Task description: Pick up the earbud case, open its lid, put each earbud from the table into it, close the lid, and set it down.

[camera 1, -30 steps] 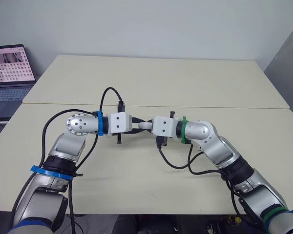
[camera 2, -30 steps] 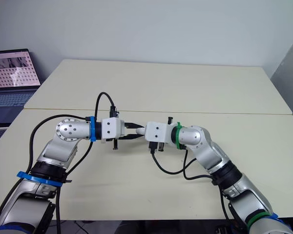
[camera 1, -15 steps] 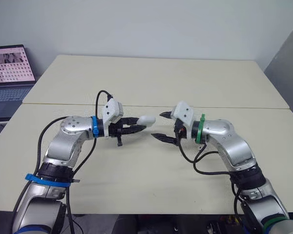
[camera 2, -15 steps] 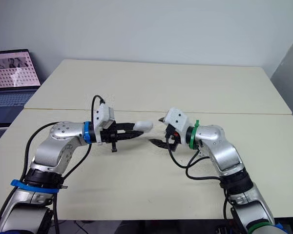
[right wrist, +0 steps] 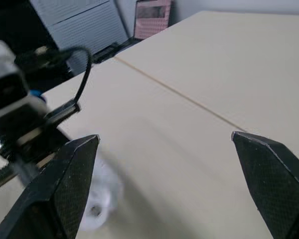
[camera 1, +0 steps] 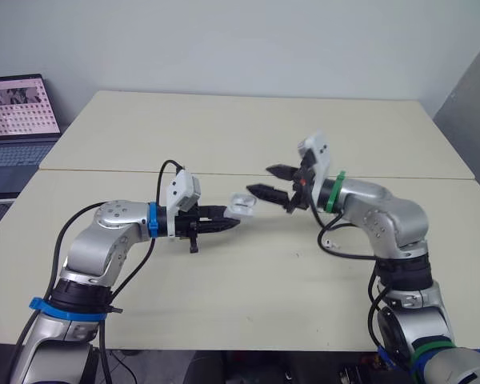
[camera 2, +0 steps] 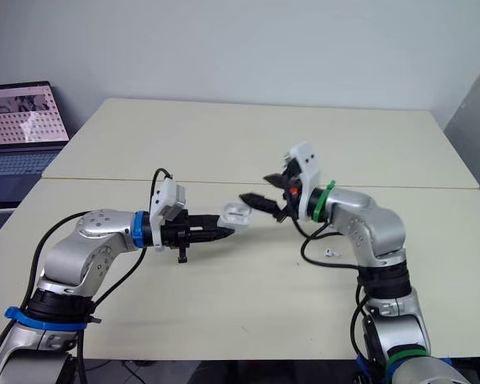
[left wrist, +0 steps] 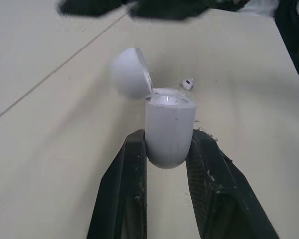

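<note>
My left gripper (camera 1: 224, 223) pinches the earbud case (camera 1: 242, 205) well above the table (camera 1: 224, 304). Its lid is now flipped open, so loading can start, and my right gripper (camera 1: 260, 180) has backed away with its jaws wide and empty. The left wrist view shows an earbud (left wrist: 188, 83) lying beyond the case, which I think is the pale speck in the right eye view.

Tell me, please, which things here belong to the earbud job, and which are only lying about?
For the job:
- earbud case, lid open, held in the left gripper
- one earbud lying on the table
- right gripper, open and empty

Only lying about:
- laptop, off the table on the robot's left
</note>
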Available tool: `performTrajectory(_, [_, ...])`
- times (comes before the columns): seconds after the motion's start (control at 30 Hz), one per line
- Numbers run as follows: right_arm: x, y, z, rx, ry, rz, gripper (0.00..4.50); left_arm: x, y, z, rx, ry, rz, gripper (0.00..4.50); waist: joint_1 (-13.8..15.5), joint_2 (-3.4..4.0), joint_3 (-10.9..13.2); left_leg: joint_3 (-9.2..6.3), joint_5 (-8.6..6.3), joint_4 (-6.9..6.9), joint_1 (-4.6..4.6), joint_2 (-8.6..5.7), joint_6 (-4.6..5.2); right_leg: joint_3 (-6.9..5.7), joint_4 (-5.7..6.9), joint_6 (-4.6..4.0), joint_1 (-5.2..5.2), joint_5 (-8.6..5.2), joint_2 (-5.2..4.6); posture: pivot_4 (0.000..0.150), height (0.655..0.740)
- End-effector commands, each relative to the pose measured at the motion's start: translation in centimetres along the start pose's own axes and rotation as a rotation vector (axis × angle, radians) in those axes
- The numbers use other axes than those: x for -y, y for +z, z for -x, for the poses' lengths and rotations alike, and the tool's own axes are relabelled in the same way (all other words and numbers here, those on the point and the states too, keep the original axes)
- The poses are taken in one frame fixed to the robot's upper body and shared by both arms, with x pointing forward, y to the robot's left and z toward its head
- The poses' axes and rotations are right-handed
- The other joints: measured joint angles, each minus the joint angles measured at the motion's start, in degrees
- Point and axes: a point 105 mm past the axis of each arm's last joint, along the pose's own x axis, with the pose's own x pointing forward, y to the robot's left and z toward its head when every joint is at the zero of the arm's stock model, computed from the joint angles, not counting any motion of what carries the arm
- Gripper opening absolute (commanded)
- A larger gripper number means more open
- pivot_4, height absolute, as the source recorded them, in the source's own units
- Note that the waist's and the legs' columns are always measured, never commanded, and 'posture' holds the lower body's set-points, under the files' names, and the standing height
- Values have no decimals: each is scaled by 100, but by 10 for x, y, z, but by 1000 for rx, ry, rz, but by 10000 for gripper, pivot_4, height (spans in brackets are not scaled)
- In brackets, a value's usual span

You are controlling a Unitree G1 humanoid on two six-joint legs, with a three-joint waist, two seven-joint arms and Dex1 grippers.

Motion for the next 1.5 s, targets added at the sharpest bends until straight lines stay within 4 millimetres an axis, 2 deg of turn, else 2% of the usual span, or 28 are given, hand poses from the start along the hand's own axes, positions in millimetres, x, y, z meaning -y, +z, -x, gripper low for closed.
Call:
performTrajectory(0.03, [5,5,11,12,-7,-23,44514,-4,15,-1,65,45,-53,7239,-1,0,0,1,0,-1,0,0,0,1,0,0,0,0,0,1500,7400])
performTrajectory(0.13, [17,-10,29,-65,-41,52,44514,-12,15,-2,109,133,-54,7239,18,0,0,1,0,0,-2,-1,0,2,-2,1,0,0,0,1500,7400])
performTrajectory(0.27, [35,-41,69,-256,-67,210,44514,-23,13,-1,182,296,-62,7239,25,-1,0,6,0,0,-6,-6,0,4,-15,4,1,0,-8,1500,7400])
performTrajectory(0.33, [44,-60,95,-404,-69,302,44514,-25,9,-1,208,370,-56,7239,22,-1,0,8,-1,-2,-8,-6,1,5,-20,6,0,1,-9,1500,7400])
performTrajectory(0.43, [46,-80,114,-519,-39,338,44514,-21,4,-3,224,420,-57,7239,-16,-1,0,11,-1,-2,-3,-3,1,8,-20,7,2,1,-6,1500,7400])
performTrajectory(0.53, [49,-98,118,-566,-37,350,44514,-17,-1,-6,243,453,-45,7239,-38,-3,1,12,-1,-2,17,2,1,13,-12,7,13,1,1,1500,7400])
performTrajectory(0.83, [59,-114,110,-569,-84,342,44514,-12,-4,-7,251,503,-38,7239,-23,-4,1,18,0,0,24,-1,0,21,-3,6,16,1,2,1500,7400])
performTrajectory(0.93, [60,-116,110,-583,-77,348,38590,-13,-3,-5,251,513,-39,7239,-14,-4,1,16,0,1,25,-1,0,19,-3,6,16,1,2,1500,7400])
performTrajectory(1.17, [63,-121,119,-631,-85,338,13088,-11,-6,-5,243,509,-34,7239,-7,-5,1,16,0,2,27,-1,-1,20,-2,6,19,1,2,1500,7400])
performTrajectory(1.27, [66,-120,122,-645,-86,343,3962,-10,-7,-7,246,508,-30,7239,-2,-5,1,16,0,2,27,-2,0,20,-2,6,20,1,2,1500,7400])
performTrajectory(1.33, [69,-114,132,-691,-65,365,4076,-9,-8,-7,255,516,-26,7239,6,-5,1,16,0,3,28,-2,-1,20,-2,6,20,1,2,1500,7400])
performTrajectory(1.5, [84,-102,185,-897,-28,450,4076,-4,-10,-10,278,526,-18,7239,80,-5,1,18,0,1,24,-12,0,17,-14,-8,21,-8,-12,1500,7400])
